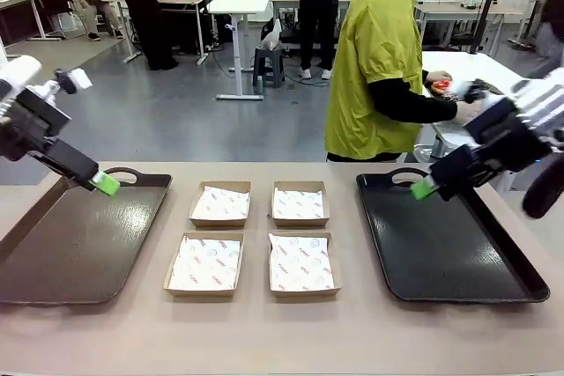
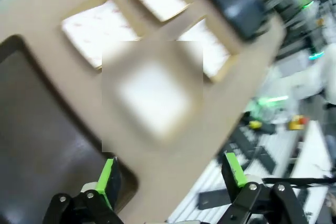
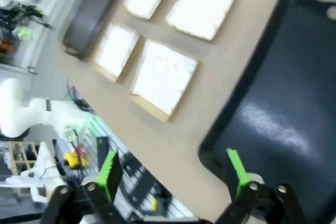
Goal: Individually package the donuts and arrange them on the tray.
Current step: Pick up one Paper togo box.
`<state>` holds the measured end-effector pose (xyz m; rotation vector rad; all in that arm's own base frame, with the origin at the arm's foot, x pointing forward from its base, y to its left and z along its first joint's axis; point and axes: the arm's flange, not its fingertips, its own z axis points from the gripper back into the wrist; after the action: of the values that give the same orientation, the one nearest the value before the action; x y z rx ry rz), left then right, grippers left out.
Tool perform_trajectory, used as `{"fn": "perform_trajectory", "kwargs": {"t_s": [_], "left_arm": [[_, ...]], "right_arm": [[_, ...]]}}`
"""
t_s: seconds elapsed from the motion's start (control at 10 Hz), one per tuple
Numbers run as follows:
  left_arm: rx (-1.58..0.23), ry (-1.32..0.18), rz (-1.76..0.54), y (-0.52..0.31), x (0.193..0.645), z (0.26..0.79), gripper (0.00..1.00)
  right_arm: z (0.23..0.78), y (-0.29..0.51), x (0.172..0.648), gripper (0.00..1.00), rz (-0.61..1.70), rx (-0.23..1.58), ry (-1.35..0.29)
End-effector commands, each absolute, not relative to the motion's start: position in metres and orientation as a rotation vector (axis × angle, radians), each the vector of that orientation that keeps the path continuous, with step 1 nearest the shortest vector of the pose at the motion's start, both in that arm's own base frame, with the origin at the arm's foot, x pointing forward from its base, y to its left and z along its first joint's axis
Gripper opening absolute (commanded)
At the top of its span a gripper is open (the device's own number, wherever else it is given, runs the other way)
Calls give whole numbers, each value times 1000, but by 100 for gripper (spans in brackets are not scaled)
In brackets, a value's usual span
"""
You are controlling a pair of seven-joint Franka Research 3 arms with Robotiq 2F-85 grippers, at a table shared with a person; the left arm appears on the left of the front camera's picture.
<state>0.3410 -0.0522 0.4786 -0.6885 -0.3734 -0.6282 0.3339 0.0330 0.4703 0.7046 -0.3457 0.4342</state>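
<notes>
Four cardboard boxes (image 1: pixel 219 221), white printed liner (image 1: pixel 220 203) in each, between two dark trays (image 1: pixel 79 253). Left pincer (image 2: pixel 170 171) and right pincer (image 3: pixel 173 167) spread wide.

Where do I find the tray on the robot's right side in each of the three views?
Front view: the right tray lies at the picture's right side.
Left wrist view: it is a dark, blurred shape at the top edge, right of the middle.
Right wrist view: it takes the right side of the picture.
Shared landmark: the four boxes beside it.
</notes>
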Motion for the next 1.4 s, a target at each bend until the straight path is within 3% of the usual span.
{"fn": "perform_trajectory", "kwargs": {"t_s": [0.0, 0.5, 1.3], "left_arm": [[-1353, -283, -357, -17, 350, 459, 100], [-1568, -161, -64, 70, 355, 407, 100], [-1259, -183, 37, 101, 350, 418, 100]], "right_arm": [[439, -16, 323, 100, 119, 1332, -385], [392, -116, 315, 100, -88, 1455, -367], [405, -112, 314, 100, -6, 1298, -330]]}}
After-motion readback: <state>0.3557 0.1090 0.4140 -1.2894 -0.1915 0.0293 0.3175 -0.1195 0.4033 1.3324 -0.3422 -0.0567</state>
